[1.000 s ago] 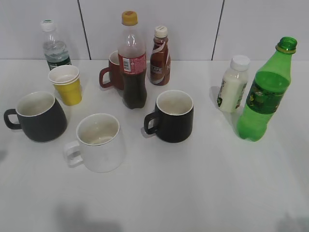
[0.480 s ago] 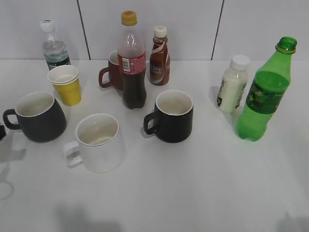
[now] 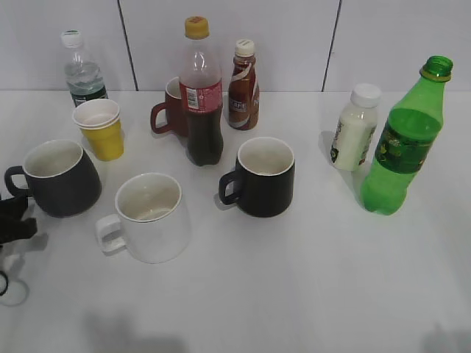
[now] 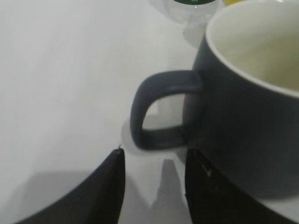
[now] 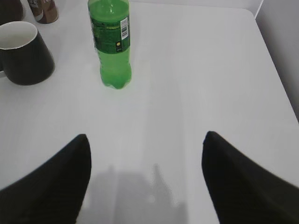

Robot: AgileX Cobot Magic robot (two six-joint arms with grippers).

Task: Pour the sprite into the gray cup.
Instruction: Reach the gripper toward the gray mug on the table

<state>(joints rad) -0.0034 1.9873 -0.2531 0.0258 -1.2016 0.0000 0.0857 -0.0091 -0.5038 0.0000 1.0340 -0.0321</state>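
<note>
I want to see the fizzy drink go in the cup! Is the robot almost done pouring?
Not yet. Done: nothing poured; the sprite stands upright with its cap on, untouched, and the gray cup looks empty. In hand: the left gripper, open, sits right at the cup's handle. The right gripper, open, faces the sprite from a distance. Left: grab the bottle, bring it to the cup, and tip it.

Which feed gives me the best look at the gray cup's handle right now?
The left wrist view: the gray cup's handle fills the frame, just ahead of the open left tool. The exterior view shows it small; the right wrist view misses it.
</note>
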